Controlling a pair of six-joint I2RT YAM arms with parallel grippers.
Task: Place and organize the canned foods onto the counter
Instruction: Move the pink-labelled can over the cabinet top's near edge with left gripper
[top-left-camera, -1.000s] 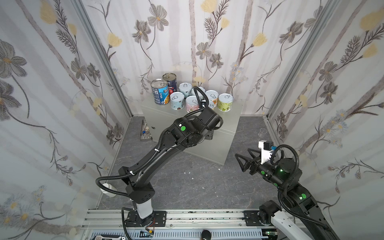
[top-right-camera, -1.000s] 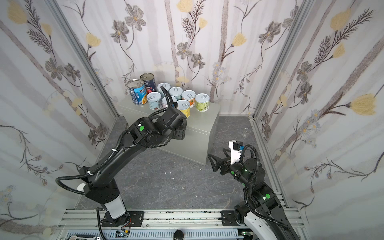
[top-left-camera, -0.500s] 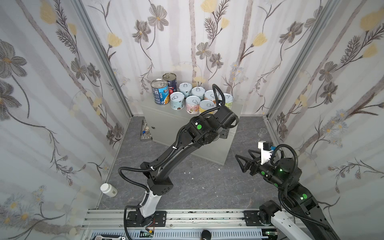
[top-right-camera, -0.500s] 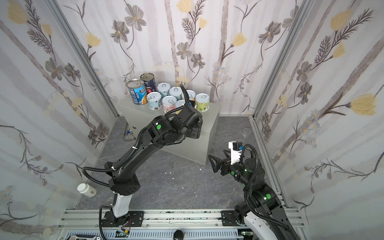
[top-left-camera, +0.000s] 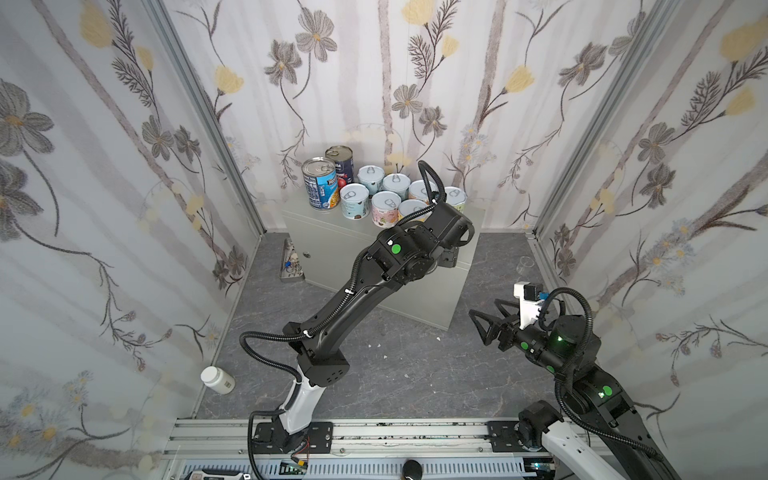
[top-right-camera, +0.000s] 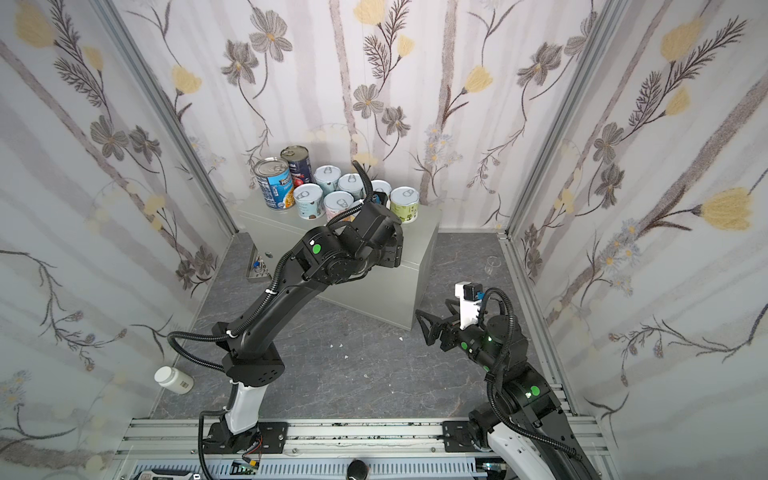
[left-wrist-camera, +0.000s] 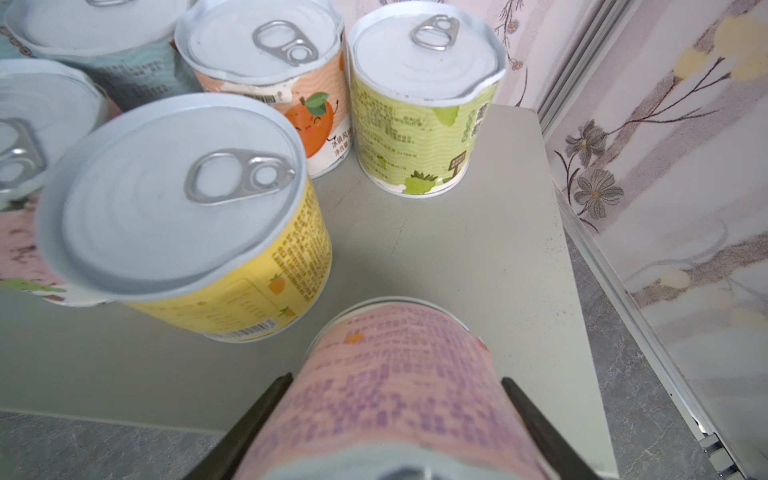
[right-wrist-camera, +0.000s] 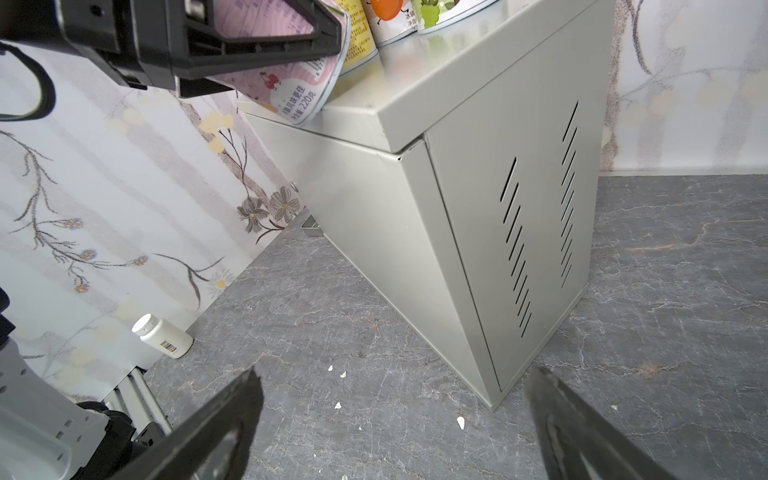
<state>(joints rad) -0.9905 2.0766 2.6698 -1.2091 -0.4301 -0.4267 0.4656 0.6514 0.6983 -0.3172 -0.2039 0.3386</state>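
Canned foods (top-left-camera: 385, 206) crowd your counter (top-left-camera: 340, 226), nine standing, as your left gripper (left-wrist-camera: 395, 380) clasps the tenth, a tilted pink can (left-wrist-camera: 395, 411), over its front edge; right gripper (right-wrist-camera: 395, 374) empty, spread wide

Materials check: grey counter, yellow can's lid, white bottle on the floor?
The counter: likely painted sheet metal, matte grey; folded edges, punched louvre slots.
The yellow can's lid: seemingly light metal, satin; stamped rings, pull tab.
The white bottle: probably plastic, smooth; opaque white body and cap.
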